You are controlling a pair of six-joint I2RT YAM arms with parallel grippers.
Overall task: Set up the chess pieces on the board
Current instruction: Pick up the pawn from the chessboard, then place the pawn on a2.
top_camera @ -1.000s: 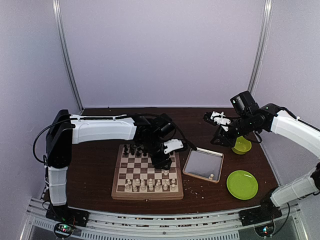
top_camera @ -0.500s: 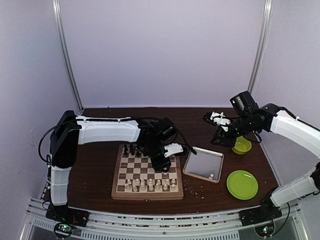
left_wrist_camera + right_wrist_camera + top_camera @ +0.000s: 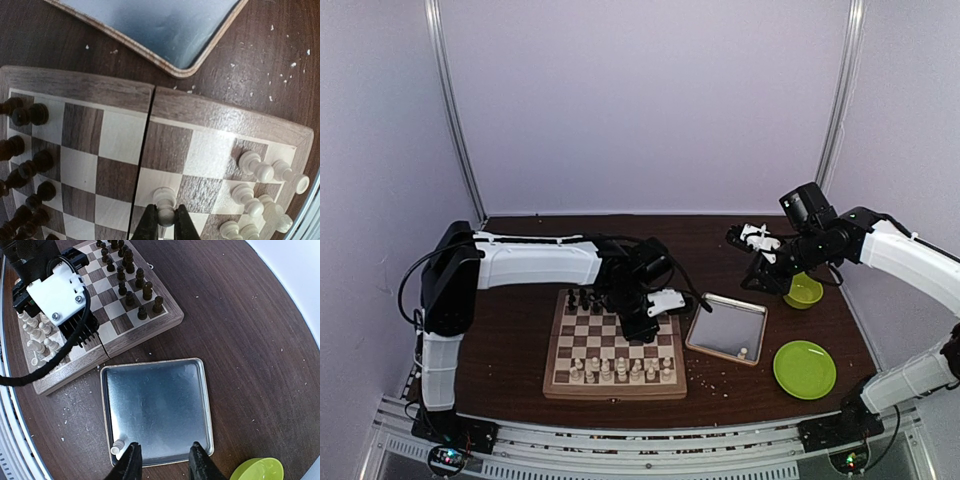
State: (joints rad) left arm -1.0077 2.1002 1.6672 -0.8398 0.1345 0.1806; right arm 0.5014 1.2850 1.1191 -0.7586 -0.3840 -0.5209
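From above, the board (image 3: 615, 392) lies left of centre on the dark surface, close to its near edge. Cream chess pieces (image 3: 620, 370) fill much of the two rows nearest the arms, and dark pieces (image 3: 585, 298) crowd the far rows. By my reckoning the setup is well advanced. The ranks are too small to count, so any gaps can't be made out. The left fingers (image 3: 645, 325) hang over the board's right half. The right fingers (image 3: 757, 240) hover high toward the far right corner, beside a green bowl (image 3: 804, 291). A metal tray (image 3: 720, 325) beside the board holds one last white piece (image 3: 742, 352).

The left wrist view shows the left fingers (image 3: 150, 226) pinching a white pawn (image 3: 164, 200) over a light square near the board's centre seam. Whether its base touches the wood is hidden. Other white pieces (image 3: 260, 167) cluster at the right rim, partly cut off.

In the right wrist view the right fingers (image 3: 131, 460) are partly open and hold nothing. Below them the tray (image 3: 155, 405) is nearly bare, with the lone piece (image 3: 118, 446) in one corner. Placing the pawn and that piece looks like what remains.
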